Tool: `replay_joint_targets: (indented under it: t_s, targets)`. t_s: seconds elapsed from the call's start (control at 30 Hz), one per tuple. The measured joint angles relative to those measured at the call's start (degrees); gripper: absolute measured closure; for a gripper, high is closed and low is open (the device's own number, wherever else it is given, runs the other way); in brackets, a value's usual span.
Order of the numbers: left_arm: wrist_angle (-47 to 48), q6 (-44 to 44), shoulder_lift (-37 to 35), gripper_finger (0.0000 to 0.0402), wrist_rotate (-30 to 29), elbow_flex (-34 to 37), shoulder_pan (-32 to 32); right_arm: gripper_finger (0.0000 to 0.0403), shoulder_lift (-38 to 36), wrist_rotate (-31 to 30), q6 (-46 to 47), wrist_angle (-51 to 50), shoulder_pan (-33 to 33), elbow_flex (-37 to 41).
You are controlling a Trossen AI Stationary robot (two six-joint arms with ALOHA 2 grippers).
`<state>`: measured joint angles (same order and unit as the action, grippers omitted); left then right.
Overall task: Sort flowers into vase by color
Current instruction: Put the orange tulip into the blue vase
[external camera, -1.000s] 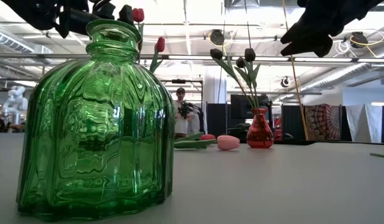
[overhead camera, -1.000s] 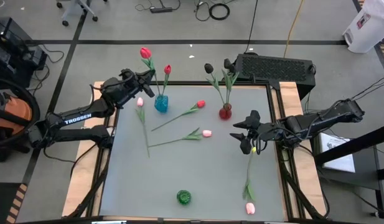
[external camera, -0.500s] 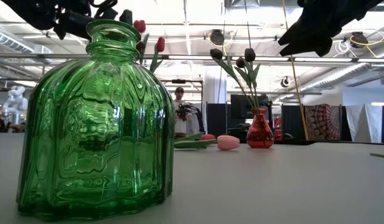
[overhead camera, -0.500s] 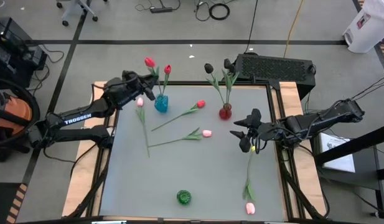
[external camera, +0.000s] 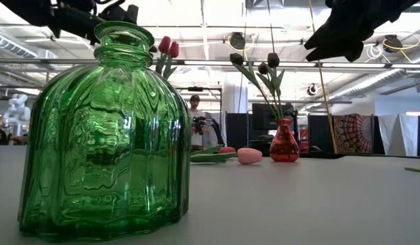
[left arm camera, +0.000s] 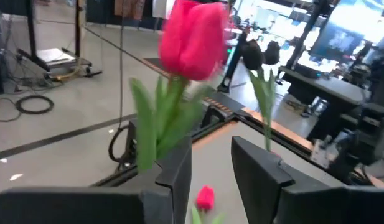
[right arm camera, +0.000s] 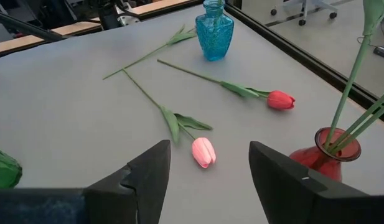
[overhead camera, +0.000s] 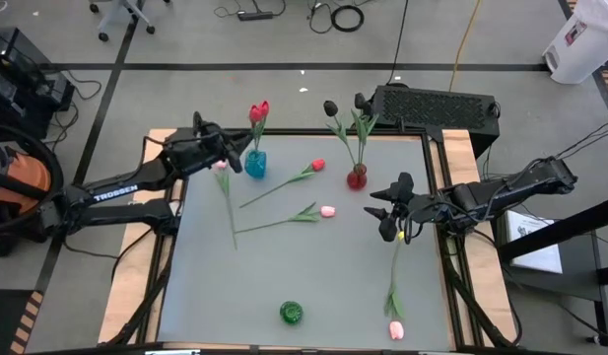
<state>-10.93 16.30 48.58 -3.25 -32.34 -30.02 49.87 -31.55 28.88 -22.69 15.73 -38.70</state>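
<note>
Two red tulips (overhead camera: pixel 257 110) stand with their stems in the blue vase (overhead camera: pixel 255 164) at the far left. My left gripper (overhead camera: pixel 228 158) hovers open just left of that vase; in its wrist view one red head (left arm camera: pixel 193 38) shows beyond the fingers (left arm camera: pixel 173 174). Black tulips (overhead camera: pixel 330 106) stand in the red vase (overhead camera: pixel 357 177). A red tulip (overhead camera: pixel 317 165) and two pink tulips (overhead camera: pixel 328 210) (overhead camera: pixel 222 166) lie flat mid-table. Another pink tulip (overhead camera: pixel 395 330) lies at the near right. My right gripper (overhead camera: pixel 379 207) hangs open above the table's right side.
A green glass vase (overhead camera: pixel 291 314) stands near the front edge, filling the low view (external camera: pixel 104 136). A dark box (overhead camera: pixel 437 106) sits behind the table's far right corner. Open tabletop lies between the green vase and the loose flowers.
The red tulip that leaned out to the left at my left gripper has swung upright beside the other red one in the blue vase and stands clear of the fingers. My left gripper has moved down a little and toward the table's near side.
</note>
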Motion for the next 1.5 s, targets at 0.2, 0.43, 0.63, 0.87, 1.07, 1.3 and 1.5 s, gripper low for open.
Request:
replay_joint_targets:
  t_s: [0.2,0.43,0.63,0.87,1.07,1.3,1.5]
  targets:
    - [1.2,3.4,-3.8,0.0282,0.5,0.0,3.3,0.0193,0.0,0.0,-0.3,-0.5,0.0,0.0]
    - [1.0,5.2,-2.6,0.0283,5.9,-0.1,8.8,0.0193,0.3,-0.1,-1.5,-0.7,0.0,0.0]
    - [1.1,5.9,1.6,0.0283,5.3,-0.1,11.7,0.0193,1.2,-0.1,-1.5,-0.8,0.0,0.0]
    - [1.1,6.0,9.1,0.0283,5.0,-0.1,14.2,0.0193,2.1,0.1,-1.1,0.0,0.0,0.0]
    - [1.1,5.9,16.7,0.0283,4.9,-2.1,16.0,0.0193,2.5,0.1,-0.6,1.3,0.0,0.0]
    - [1.8,5.9,26.8,0.0283,4.9,-8.5,17.4,0.0193,2.5,0.1,-0.6,1.5,0.0,0.0]
    - [13.4,4.0,34.4,0.0283,3.1,-16.4,17.8,0.0193,2.4,0.2,-0.5,1.5,0.0,0.0]
